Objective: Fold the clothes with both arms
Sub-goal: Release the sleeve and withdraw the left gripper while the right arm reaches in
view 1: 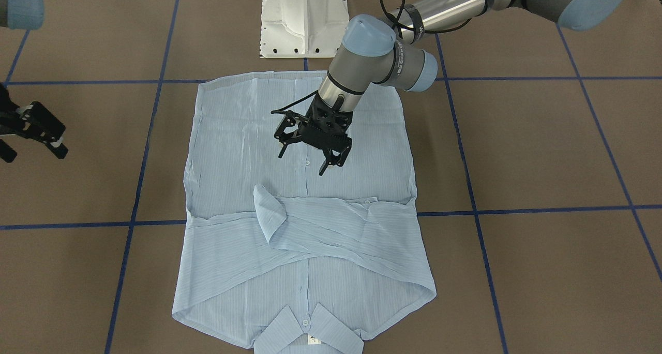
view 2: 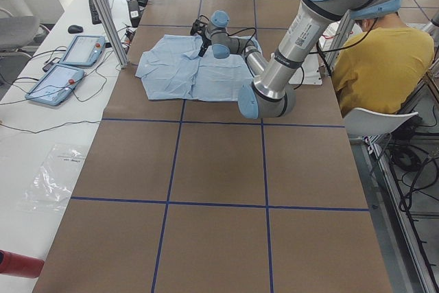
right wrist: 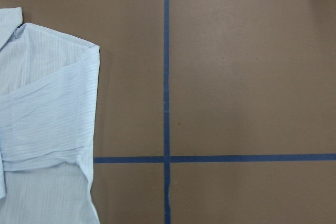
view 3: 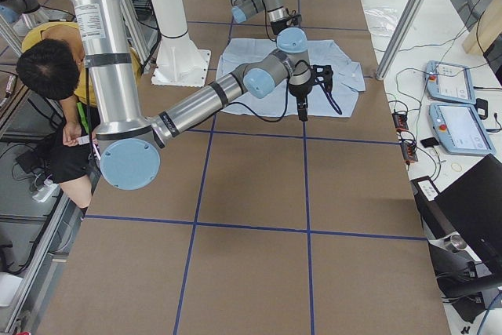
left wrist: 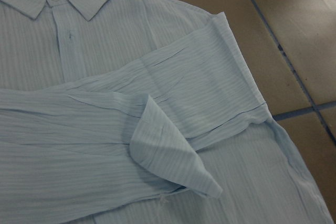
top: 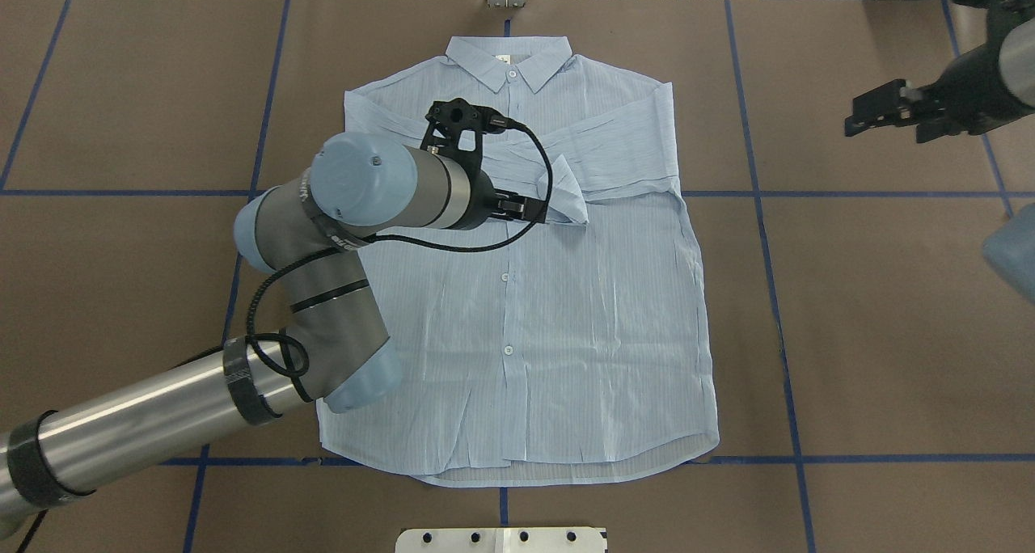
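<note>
Nearest the lens, the silver-grey tubular left arm (top: 162, 407) hides one side of the pale blue striped shirt (view 1: 310, 271), lying flat before the white pedestal base (view 1: 302, 23) — hem toward it. Both sleeves (view 1: 336, 224) are crossed; you still have the body to fold. Your left gripper (view 1: 305, 161) hovers above the shirt, wide, empty; your right gripper (view 1: 33, 152), well aside of the base, seems spread — partly cut off.

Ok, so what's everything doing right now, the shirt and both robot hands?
Pale blue striped long-sleeved shirt: lying flat, front up, buttoned, both sleeves folded across the chest.
Top sleeve's cuff: flipped up at its end.
Left arm's black gripper: fingers open, empty, hovering over the shirt.
Right arm's black gripper: fingers open, empty, off to the shirt's side.
</note>
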Controlling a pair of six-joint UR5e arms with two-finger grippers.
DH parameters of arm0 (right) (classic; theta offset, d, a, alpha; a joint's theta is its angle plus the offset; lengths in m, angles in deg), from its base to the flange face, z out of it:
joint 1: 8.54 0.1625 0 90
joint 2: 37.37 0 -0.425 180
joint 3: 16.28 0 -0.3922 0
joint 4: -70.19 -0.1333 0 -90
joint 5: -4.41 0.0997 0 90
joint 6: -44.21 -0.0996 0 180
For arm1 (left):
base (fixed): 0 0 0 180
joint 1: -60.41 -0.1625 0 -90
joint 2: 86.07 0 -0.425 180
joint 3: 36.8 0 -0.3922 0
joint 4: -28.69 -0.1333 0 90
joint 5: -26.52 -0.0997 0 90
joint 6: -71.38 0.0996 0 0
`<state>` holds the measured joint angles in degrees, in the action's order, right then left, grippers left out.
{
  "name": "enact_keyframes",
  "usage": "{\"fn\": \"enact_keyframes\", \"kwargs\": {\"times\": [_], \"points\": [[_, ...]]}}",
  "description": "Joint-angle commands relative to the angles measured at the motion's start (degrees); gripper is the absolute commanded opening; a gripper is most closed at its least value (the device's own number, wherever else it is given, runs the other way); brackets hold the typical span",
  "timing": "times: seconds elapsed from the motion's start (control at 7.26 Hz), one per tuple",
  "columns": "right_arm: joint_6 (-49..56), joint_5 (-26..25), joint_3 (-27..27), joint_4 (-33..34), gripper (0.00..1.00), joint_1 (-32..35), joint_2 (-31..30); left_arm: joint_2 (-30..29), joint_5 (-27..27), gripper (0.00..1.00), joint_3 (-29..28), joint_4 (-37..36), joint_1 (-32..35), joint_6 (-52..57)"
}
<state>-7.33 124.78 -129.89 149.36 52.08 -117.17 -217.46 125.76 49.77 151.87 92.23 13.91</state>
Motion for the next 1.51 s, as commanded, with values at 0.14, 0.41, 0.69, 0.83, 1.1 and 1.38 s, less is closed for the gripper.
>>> {"fn": "enact_keyframes", "kwargs": {"times": [0.14, 0.41, 0.69, 0.83, 1.1, 1.38], "points": [[-7.5, -11.7, 8.8, 5.1, 1.00, -13.7, 17.1, 11.2, 7.8, 1.00, 10.4, -2.9, 8.1, 13.0], [-7.5, -18.8, 20.7, 5.7, 1.00, -17.9, 28.6, 14.8, 12.4, 1.00, 10.8, -2.4, 13.3, 21.6], [-7.3, -27.5, 40.5, 9.0, 1.00, -21.7, 45.4, 18.6, 13.0, 1.00, 11.6, -2.0, 17.4, 28.4], [-7.4, -32.1, 48.7, 8.7, 1.00, -23.6, 50.5, 20.0, 15.6, 1.00, 11.5, -0.2, 18.4, 28.8], [-5.9, -36.4, 50.7, 10.3, 1.00, -26.2, 50.8, 21.3, 16.2, 1.00, 11.5, 1.5, 18.6, 28.7], [-3.8, -37.6, 53.2, 11.1, 1.00, -27.3, 51.1, 21.4, 16.2, 1.00, 11.5, 1.5, 18.6, 28.7]]}}
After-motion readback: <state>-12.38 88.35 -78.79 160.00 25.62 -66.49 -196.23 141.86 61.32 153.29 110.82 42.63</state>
